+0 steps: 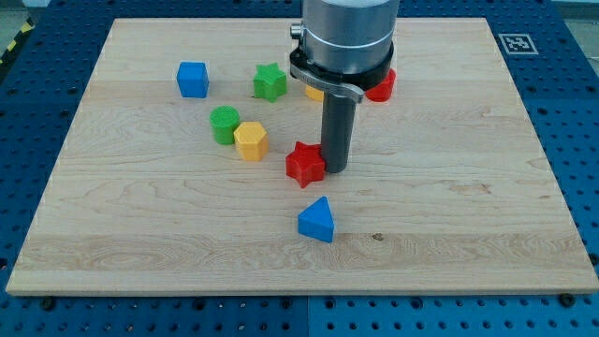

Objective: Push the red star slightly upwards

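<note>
The red star (304, 164) lies near the middle of the wooden board (449, 234). My tip (335, 169) stands right next to the star, on its right side, seemingly touching it. The rod rises from there to the arm's grey body at the view's top, which hides part of the blocks behind it.
A blue triangular block (316, 221) lies below the star. A yellow hexagon (250, 140) and a green cylinder (224, 124) sit to its left. A green star (270, 81) and a blue cube (192, 79) lie further up. A red block (382, 86) and a yellow block (314, 92) peek from behind the arm.
</note>
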